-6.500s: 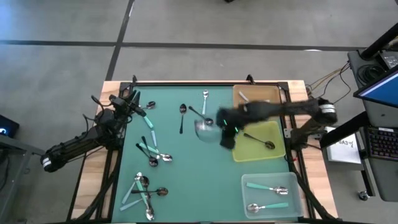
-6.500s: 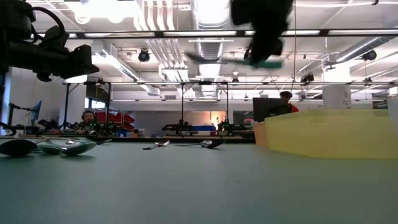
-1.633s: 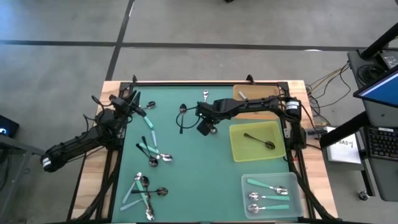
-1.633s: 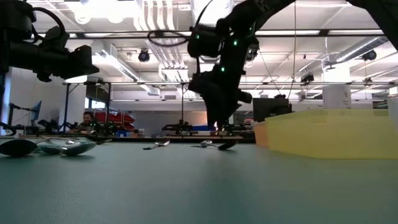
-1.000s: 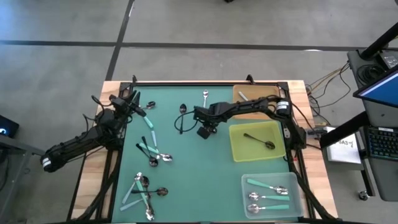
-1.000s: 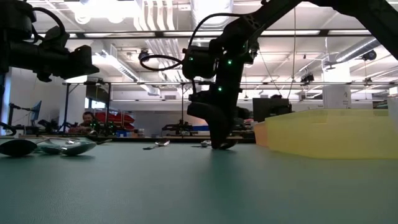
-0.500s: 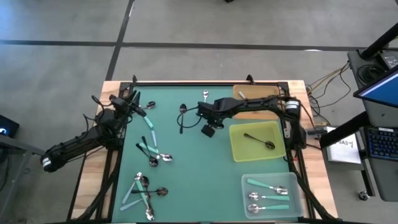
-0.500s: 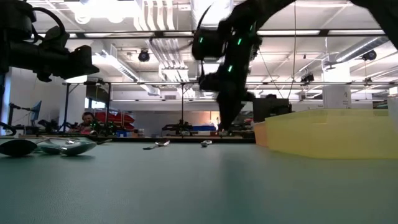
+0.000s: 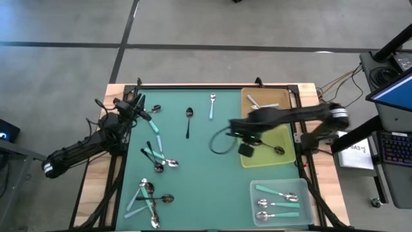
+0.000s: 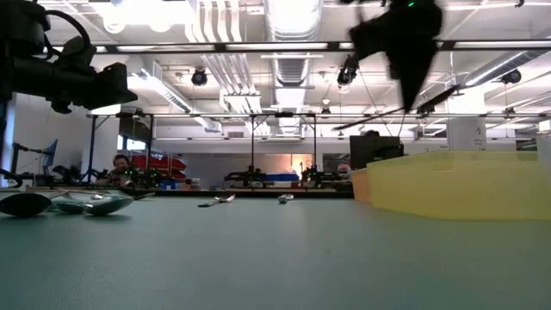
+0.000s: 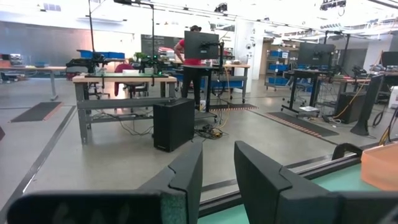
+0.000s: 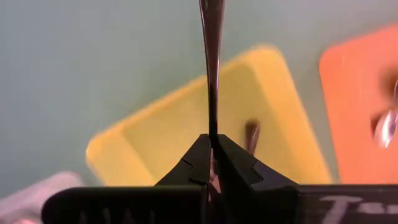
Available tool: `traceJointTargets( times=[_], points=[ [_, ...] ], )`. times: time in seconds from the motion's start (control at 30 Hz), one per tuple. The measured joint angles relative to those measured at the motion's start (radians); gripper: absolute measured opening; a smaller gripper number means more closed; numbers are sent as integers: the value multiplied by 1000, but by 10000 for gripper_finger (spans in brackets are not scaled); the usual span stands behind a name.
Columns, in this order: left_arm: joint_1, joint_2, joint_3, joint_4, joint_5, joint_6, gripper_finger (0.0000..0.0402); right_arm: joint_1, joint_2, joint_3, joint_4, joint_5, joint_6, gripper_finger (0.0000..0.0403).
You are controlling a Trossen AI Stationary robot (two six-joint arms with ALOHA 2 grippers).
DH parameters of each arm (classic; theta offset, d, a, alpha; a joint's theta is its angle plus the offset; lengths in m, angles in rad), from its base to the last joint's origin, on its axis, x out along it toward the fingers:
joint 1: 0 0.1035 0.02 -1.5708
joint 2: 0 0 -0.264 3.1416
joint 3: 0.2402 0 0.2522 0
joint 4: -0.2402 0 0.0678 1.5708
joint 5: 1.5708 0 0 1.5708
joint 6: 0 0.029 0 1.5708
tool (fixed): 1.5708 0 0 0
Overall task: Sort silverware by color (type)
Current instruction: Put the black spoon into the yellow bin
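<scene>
Above yellow tray (image 12: pixel 155 143), right gripper (image 12: pixel 212 149) apparently clamps dark spoon (image 12: pixel 211 56).

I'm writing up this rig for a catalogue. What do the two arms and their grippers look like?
Both arms are dark, jointed tubes, and black cables run along the left one. The left gripper has two broad, flat, wedge-shaped black fingers. The right gripper has angular black fingers above a flat black bar bearing white lettering too cropped to read.
</scene>
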State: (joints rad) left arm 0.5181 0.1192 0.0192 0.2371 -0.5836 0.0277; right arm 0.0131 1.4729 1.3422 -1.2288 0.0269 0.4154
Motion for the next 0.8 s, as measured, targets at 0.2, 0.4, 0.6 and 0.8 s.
traceJointTargets(
  times=[0.2,0.4,0.6,0.8],
  points=[
    [0,0,0,0,0,0,77,77,-277,-276,88,3,217,9],
    [0,0,0,0,0,0,77,131,-464,-479,115,98,353,9],
    [0,0,0,0,0,0,77,133,-515,-558,148,105,433,18],
    [0,0,0,0,0,0,77,133,-492,-554,239,106,402,60]
  ],
)
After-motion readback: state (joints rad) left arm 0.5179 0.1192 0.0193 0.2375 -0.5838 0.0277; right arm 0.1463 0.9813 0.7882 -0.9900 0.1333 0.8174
